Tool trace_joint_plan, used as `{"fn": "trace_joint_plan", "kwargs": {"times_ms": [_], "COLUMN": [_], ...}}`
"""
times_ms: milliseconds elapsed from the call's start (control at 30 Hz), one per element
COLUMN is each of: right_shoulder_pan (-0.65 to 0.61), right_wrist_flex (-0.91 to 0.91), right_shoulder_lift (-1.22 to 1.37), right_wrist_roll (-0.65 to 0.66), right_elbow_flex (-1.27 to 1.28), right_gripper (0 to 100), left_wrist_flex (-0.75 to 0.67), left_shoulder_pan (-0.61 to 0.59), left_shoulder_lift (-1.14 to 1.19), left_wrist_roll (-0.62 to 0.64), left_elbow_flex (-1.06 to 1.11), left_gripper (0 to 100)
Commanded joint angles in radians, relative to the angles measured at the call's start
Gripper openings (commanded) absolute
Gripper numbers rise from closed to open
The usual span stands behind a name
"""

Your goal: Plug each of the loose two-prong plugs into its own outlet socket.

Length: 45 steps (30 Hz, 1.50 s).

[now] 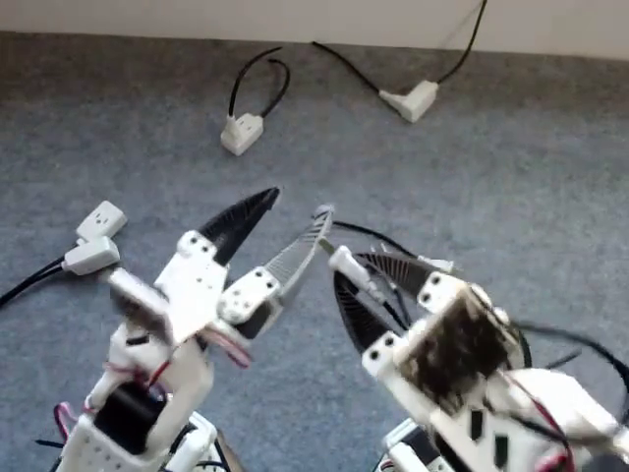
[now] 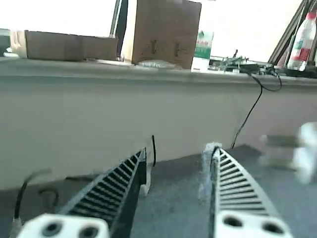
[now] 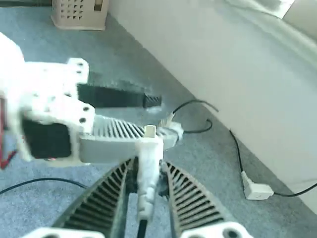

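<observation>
Right gripper [image 3: 147, 164]: jaws closed on a white two-prong plug [image 3: 148, 146], held prongs outward over the middle of the floor [image 1: 511, 187], with its black cable trailing back. Left gripper [image 1: 298, 204]: jaws spread wide and empty, one tip just beside the plug. One white outlet socket [image 1: 241, 133] lies near the far edge, another [image 1: 101, 221] at the left edge.

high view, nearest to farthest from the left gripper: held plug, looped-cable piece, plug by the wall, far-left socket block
1. Held plug, in the right gripper, just beside the left gripper.
2. Looped-cable piece, beyond the fingertips toward the wall.
3. Plug by the wall, a little right of centre.
4. Socket block, out at the far left.
</observation>
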Motion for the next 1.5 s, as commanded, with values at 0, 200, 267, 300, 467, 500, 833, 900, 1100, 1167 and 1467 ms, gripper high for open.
{"fn": "trace_joint_plan", "kwargs": {"times_ms": [0, 200, 267, 300, 467, 500, 833, 900, 1100, 1167, 1467], "right_shoulder_pan": [-0.012, -0.012, -0.008, -0.008, -0.007, -0.005, -0.005, -0.005, -0.005, -0.005, -0.005], "right_wrist_flex": [-0.008, -0.007, -0.002, -0.001, -0.064, -0.091, -0.302, -0.3, -0.191, -0.14, -0.071], "right_shoulder_lift": [-0.01, -0.008, -0.007, -0.007, -0.007, -0.007, -0.007, -0.008, -0.008, -0.008, -0.015], "right_wrist_roll": [0.009, 0.009, 0.014, 0.014, 0.015, 0.015, 0.015, 0.015, 0.015, 0.015, 0.012], "right_elbow_flex": [-0.041, -0.041, -0.039, -0.031, 0.145, 0.196, 0.438, 0.417, 0.237, 0.17, 0.073], "right_gripper": [1.4, 1.4, 1.4, 1.4, 1.4, 1.4, 1.4, 1.4, 1.4, 1.4, 1.4], "left_wrist_flex": [0.005, -0.003, -0.003, -0.005, 0.0, 0.003, 0.005, 0.005, -0.005, -0.005, -0.002], "left_shoulder_pan": [-0.007, -0.01, -0.038, -0.054, -0.094, -0.094, -0.082, -0.079, -0.077, -0.077, -0.025], "left_shoulder_lift": [0.005, -0.001, -0.005, -0.005, -0.005, -0.005, -0.007, -0.005, -0.005, -0.004, -0.005], "left_wrist_roll": [-0.003, -0.002, -0.002, -0.002, -0.002, -0.002, 0.028, 0.074, 0.112, 0.112, 0.112], "left_elbow_flex": [-0.002, 0.067, 0.07, 0.059, -0.033, -0.045, -0.058, -0.039, 0.033, 0.039, 0.054], "left_gripper": [21, 21, 21, 21, 21, 21, 21, 21, 21, 21, 21]}}
